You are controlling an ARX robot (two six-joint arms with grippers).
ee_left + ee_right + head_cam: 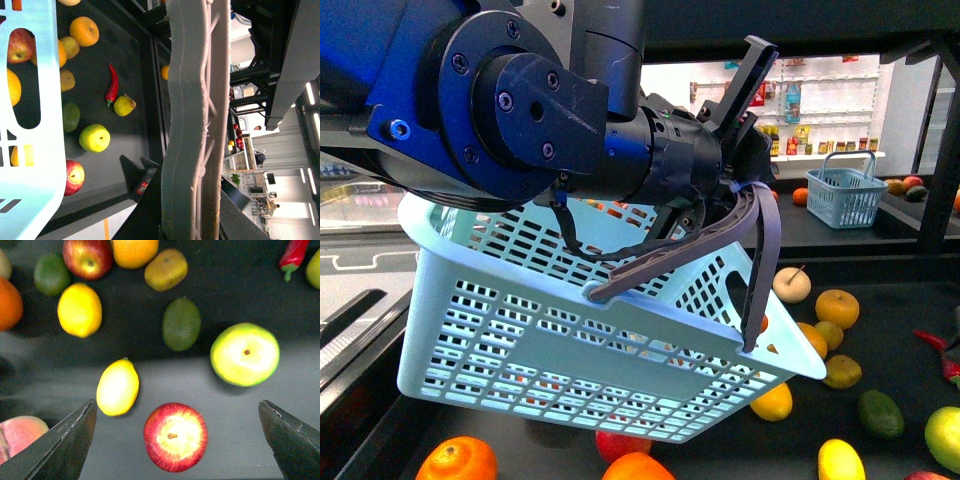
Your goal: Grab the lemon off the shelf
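My right gripper hangs wide open over the lemon, which lies near and right on the shelf. I judge it light, firm and slick, so I'd pinch across its narrow middle. My left gripper clamps the basket by its handle.

The pale blue basket filling the middle of the front view looks like moulded plastic with a slight sheen. Its grey handle is duller plastic. At upper left, the arm housing is glossy blue. The shelf tier is matt black. The lemon has smooth, faintly shiny skin.
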